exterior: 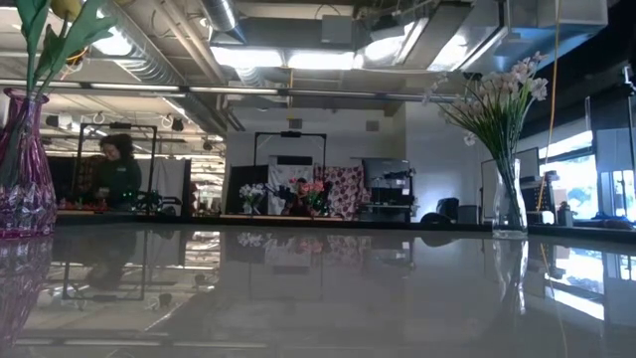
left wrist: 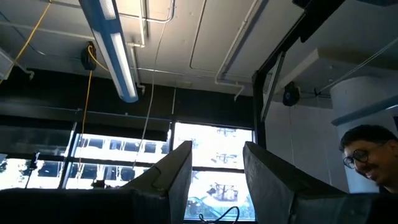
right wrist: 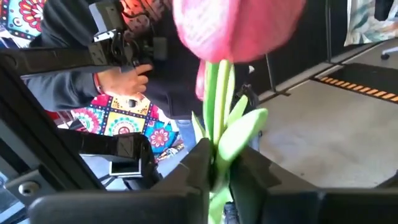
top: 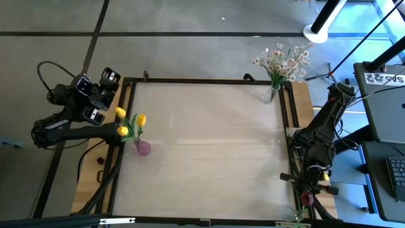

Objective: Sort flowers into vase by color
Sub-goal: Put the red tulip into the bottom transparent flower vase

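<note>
Yellow tulips (top: 130,121) stand by their stems in a purple vase (top: 143,148) at the table's left edge, also in the low view (exterior: 22,169). White-pink sprays (top: 285,60) stand in a clear glass vase (top: 272,95) at the far right corner, which the low view shows as well (exterior: 509,204). My left gripper (left wrist: 217,180) is open and points up at the ceiling, just outside the table's far left corner (top: 107,77). My right gripper (right wrist: 217,165) is shut on a dark red tulip (top: 306,198), off the table's near right corner. My right gripper pinches the red tulip's green stem (right wrist: 216,134) between its two fingers, a short way below the flower head (right wrist: 233,28), where a leaf (right wrist: 242,127) branches off. The fingers lie across the stem. The tulip is lifted clear, its head standing out past the fingertips.
A black frame (top: 202,81) runs round the pale tabletop, with wooden side boards (top: 304,104) and cables outside it. A person's hand (right wrist: 121,78) shows beyond the right gripper, and people show in the left wrist view (left wrist: 370,155) and in the room behind (exterior: 117,169).
</note>
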Controlling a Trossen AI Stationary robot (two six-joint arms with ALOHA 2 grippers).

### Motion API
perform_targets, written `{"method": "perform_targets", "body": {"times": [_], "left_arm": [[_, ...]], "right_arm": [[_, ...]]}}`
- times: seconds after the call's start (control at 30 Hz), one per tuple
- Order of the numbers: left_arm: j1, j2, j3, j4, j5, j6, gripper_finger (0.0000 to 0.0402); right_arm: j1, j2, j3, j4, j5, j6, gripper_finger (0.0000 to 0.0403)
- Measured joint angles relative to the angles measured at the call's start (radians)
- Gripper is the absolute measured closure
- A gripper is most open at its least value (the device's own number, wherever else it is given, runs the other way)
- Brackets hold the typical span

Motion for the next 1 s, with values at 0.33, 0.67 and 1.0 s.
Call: {"method": "perform_targets", "body": {"times": [0.33, 0.67, 1.0], "left_arm": [[0.0, 0.0, 0.0, 0.0, 0.01, -0.052, 0.0262], [0.0, 0.0, 0.0, -0.034, 0.005, -0.027, 0.0262], [0.0, 0.0, 0.0, -0.1, 0.01, -0.099, 0.0262]], "right_arm": [[0.0, -0.001, 0.0, -0.067, -0.011, -0.007, 0.0274], [0.0, -0.004, 0.234, -0.559, -0.049, -0.034, 0.0234], [0.0, -0.005, 0.47, -0.818, 0.065, -0.002, 0.0232]]}}
